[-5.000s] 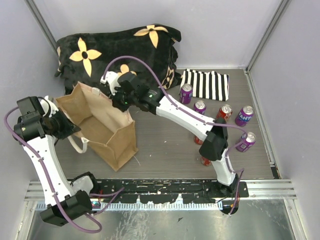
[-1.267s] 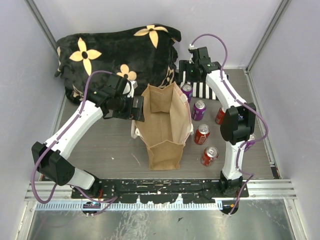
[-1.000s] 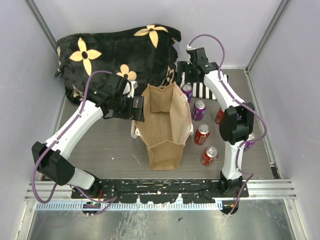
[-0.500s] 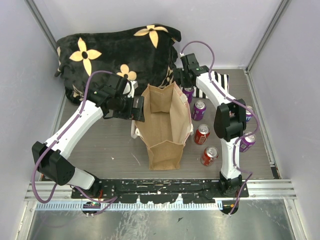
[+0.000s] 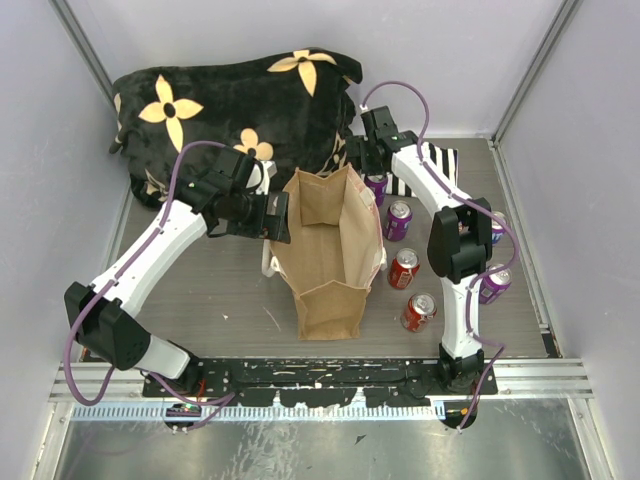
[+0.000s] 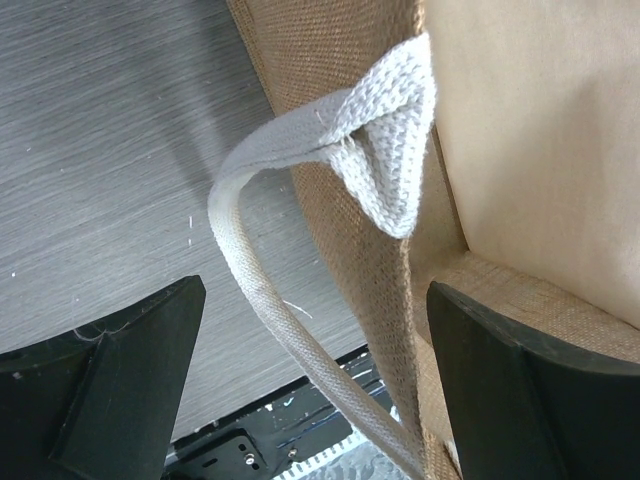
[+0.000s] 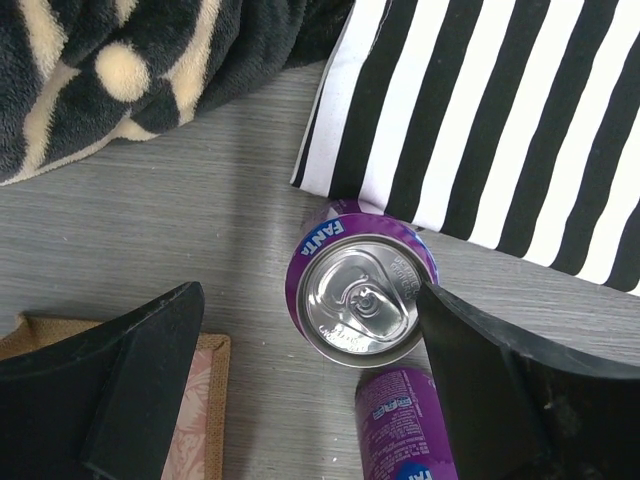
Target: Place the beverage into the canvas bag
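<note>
The canvas bag (image 5: 325, 250), a tan jute tote, stands upright and open in the middle of the table. My left gripper (image 5: 278, 218) is open at its left rim. In the left wrist view the bag's wall (image 6: 380, 250) and cream handle (image 6: 255, 290) run between the spread fingers (image 6: 110, 370) of that gripper (image 6: 315, 290). The beverage, an upright purple Fanta can (image 7: 365, 297), stands just right of the bag, showing as (image 5: 377, 186) from above. My right gripper (image 7: 308, 330) hangs open over it, its right finger (image 7: 520, 390) at the can's edge.
Another purple can (image 5: 398, 220) stands close by, and two red cans (image 5: 403, 268) (image 5: 418, 311) sit right of the bag. More purple cans (image 5: 490, 283) are behind the right arm. A striped cloth (image 5: 425, 165) and a black flowered blanket (image 5: 240, 100) lie at the back.
My right arm has swung right from over the bag to above the purple can beside the bag, then held still. The left arm and the bag have moved right.
</note>
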Tool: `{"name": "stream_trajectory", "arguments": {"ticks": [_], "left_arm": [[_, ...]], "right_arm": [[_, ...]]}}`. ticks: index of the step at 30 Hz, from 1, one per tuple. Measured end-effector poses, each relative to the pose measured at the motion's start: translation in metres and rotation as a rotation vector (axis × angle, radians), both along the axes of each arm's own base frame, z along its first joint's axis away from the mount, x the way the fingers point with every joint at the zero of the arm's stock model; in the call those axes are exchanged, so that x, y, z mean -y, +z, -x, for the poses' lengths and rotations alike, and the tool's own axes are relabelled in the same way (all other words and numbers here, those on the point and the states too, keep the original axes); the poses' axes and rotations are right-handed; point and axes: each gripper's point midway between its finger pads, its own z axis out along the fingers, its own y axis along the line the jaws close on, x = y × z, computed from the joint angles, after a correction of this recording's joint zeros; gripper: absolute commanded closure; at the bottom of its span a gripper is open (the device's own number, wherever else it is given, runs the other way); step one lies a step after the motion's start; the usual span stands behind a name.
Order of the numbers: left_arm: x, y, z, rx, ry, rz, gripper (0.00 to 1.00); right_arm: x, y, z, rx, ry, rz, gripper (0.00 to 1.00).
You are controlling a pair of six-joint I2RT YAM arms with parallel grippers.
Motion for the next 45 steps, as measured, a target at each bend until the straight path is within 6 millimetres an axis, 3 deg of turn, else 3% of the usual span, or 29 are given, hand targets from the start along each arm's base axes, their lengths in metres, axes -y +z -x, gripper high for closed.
{"name": "stream_trajectory", "arguments": {"ticks": [19, 30, 41, 45], "left_arm": [[0.002, -0.006, -0.002, -0.015, -0.003, -0.005, 0.01], [0.002, -0.006, -0.002, -0.013, -0.006, -0.006, 0.01], [0.002, -0.006, -0.002, -0.013, -0.008, -0.007, 0.01], [0.002, -0.006, -0.002, -0.013, -0.008, -0.007, 0.01]], "right_arm": [[0.008, 0.029, -0.012, 0.058, -0.042, 0.03, 0.06], [0.017, -0.028, -0.008, -0.076, -0.054, 0.083, 0.06], [0.022, -0.034, -0.005, -0.096, -0.061, 0.089, 0.17], [0.022, -0.037, -0.003, -0.105, -0.069, 0.082, 0.35]]}}
